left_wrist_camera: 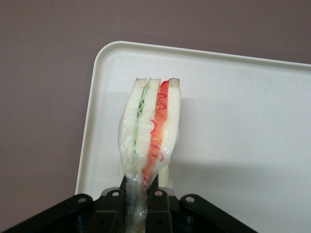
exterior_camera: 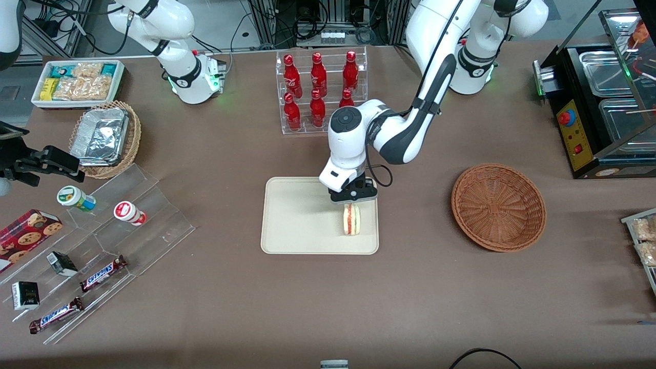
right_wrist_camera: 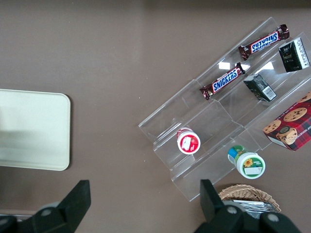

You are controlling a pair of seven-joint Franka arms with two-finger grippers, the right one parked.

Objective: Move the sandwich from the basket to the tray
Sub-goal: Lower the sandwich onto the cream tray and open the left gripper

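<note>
The sandwich (exterior_camera: 351,219) (left_wrist_camera: 150,131), a wrapped wedge of white bread with green and red filling, stands on edge on the cream tray (exterior_camera: 297,215) (left_wrist_camera: 243,121), near the tray side that faces the basket. My left gripper (exterior_camera: 352,201) (left_wrist_camera: 138,206) is directly above it, shut on the clear wrapper at the sandwich's top. The reddish-brown wicker basket (exterior_camera: 498,206) sits on the table beside the tray, toward the working arm's end, with nothing in it.
A clear rack of red bottles (exterior_camera: 320,89) stands just farther from the front camera than the tray. A stepped acrylic display (exterior_camera: 102,246) with snacks, a tan basket holding a foil container (exterior_camera: 105,138) and a white snack tray (exterior_camera: 77,82) lie toward the parked arm's end.
</note>
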